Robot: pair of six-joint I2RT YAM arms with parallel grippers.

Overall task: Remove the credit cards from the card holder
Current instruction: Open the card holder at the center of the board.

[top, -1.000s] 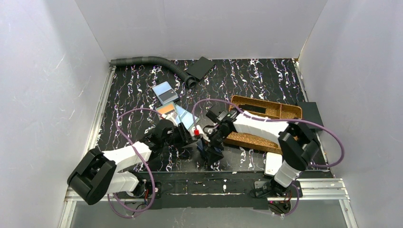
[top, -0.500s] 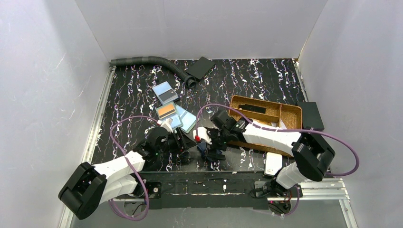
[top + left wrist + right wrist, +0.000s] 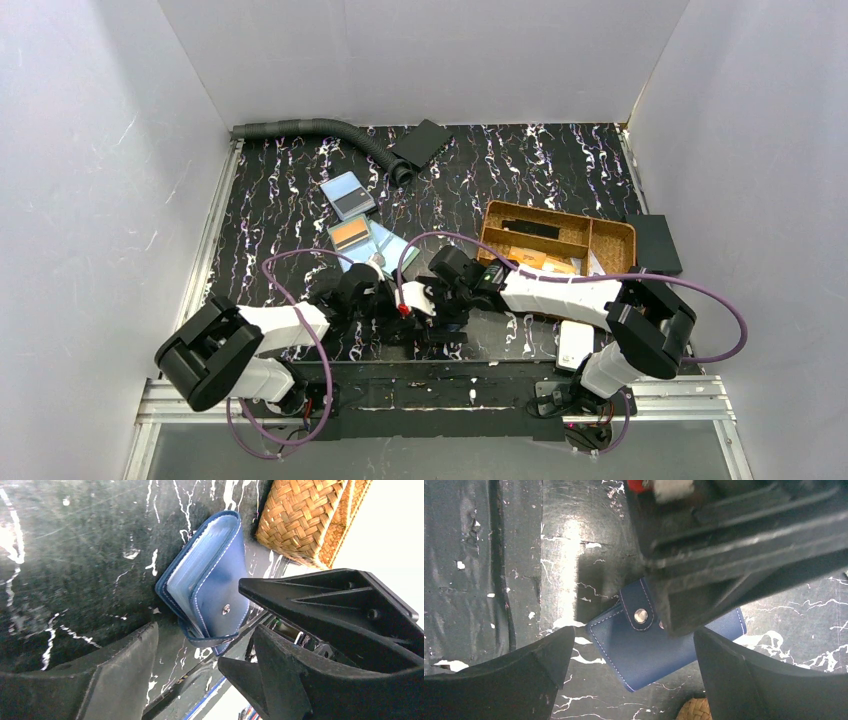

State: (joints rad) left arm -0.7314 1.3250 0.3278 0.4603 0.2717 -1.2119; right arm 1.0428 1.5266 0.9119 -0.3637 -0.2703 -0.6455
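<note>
Left gripper (image 3: 197, 645) and right gripper (image 3: 631, 642) both hang spread wide and hold nothing. The card holder (image 3: 644, 652) lies closed between their fingers, its long axis slanting across the right gripper's gap, with the snap tab on one long side. Three credit cards (image 3: 350, 233) lie out beyond the left gripper. I cannot tell whether any remain inside.
</note>
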